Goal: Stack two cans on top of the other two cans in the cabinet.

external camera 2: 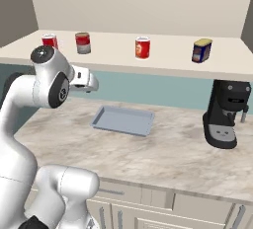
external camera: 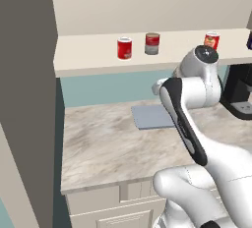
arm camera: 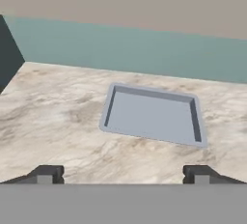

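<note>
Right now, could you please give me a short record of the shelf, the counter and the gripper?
cabinet shelf: four cans upright, apart, none stacked
cans, left to right: red can; red and grey can; orange-red can; dark blue can
counter: grey tray, coffee machine
gripper: open, holding nothing, facing the tray

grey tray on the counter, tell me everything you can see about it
The grey tray is a shallow rectangular pan, blue-grey with a matte, plastic-like look, a flat floor and low raised walls all round. It is empty and lies flat on the marbled counter, near the teal back wall and below the cabinet shelf. Nothing touches it but the counter. The open gripper hangs apart from it, its finger tips spread wide.
</note>
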